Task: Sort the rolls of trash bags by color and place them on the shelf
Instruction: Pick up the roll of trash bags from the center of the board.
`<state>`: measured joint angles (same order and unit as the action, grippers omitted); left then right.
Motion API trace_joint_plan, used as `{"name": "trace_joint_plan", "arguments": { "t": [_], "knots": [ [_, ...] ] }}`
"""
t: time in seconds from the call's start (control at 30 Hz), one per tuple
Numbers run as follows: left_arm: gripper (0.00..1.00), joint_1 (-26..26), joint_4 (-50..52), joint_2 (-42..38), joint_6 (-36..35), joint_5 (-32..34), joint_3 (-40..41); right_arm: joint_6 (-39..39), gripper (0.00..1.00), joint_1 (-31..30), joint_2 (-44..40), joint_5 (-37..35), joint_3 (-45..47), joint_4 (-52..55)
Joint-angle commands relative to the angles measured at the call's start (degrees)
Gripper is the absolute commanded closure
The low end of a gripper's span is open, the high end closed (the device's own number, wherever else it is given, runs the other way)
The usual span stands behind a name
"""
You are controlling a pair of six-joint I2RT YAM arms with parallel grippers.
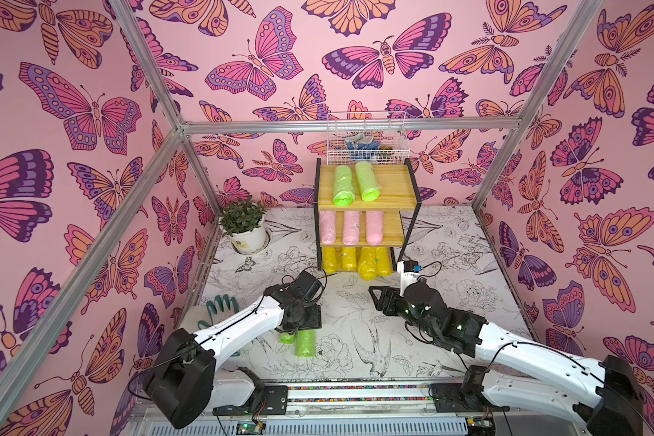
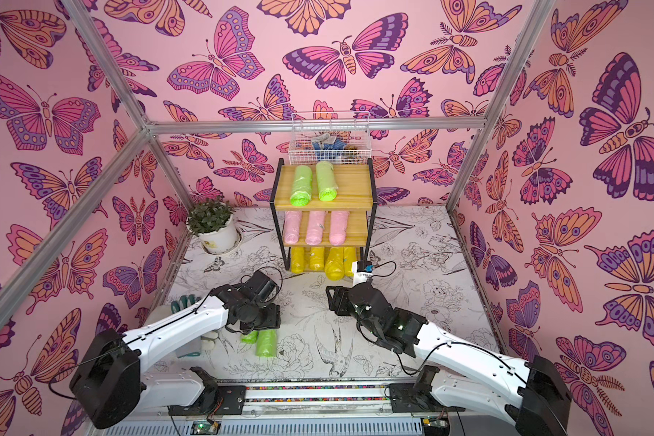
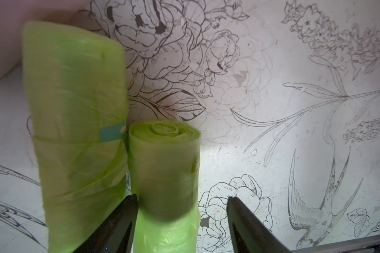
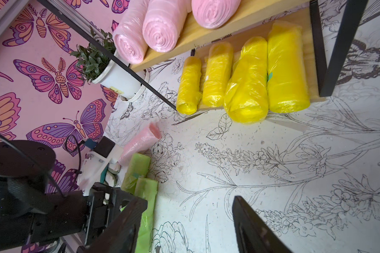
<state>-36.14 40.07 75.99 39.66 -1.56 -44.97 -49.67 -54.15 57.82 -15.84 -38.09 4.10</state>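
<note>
On the table (image 1: 450, 264), the shelf (image 1: 393, 185) stands at the middle of the far edge. It carries two green rolls (image 1: 343, 185) on top, three pink rolls (image 1: 351, 226) in the middle and four yellow rolls (image 1: 367, 262) at the bottom. Two more green ones lie side by side toward the near edge, left of its middle.

My left gripper (image 3: 182, 197) stands open astride the thinner green roll (image 3: 165, 166), clamped on nothing yet. One finger (image 3: 119, 223) sits in the narrow gap beside the fatter green roll (image 3: 75, 109).

My worry is that this finger snags the neighbour's loose film as the jaws close and drags it along. The soft roll could also squash and slip out on the lift. A careless drop on the top board could knock a roll off it.

My right gripper (image 4: 190, 199) is open and empty. Its wrist view shows a loose pink roll (image 4: 140, 142) beyond the green pair, while in both top views my left arm (image 1: 242, 321) hides it. Only the left wrist view shows the finger gap.
</note>
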Motion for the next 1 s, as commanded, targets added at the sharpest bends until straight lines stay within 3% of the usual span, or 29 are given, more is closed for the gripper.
{"name": "trace_joint_plan", "arguments": {
  "t": [0.0, 0.5, 0.8, 0.97],
  "knots": [
    [0.32, -0.29, -0.22, 1.70, -1.20, 0.42, -0.66, -0.72, 0.33, -0.68, 0.62, -0.91, -0.29, 0.31],
    [0.37, -0.48, -1.69, 10.30, -1.08, -0.54, -1.79, -1.80, 0.34, -0.87, -0.61, -1.79, 0.75, 1.24],
    [0.60, -0.77, -2.19, 10.02, 0.24, -0.94, -1.61, -1.67, 0.35, -0.86, -3.76, -3.40, 1.37, 3.49],
    [0.82, -0.90, -2.53, 7.45, 1.26, -3.91, -2.44, -1.58, 0.36, -0.87, -5.12, -4.38, 0.50, 6.62]
  ]
}}
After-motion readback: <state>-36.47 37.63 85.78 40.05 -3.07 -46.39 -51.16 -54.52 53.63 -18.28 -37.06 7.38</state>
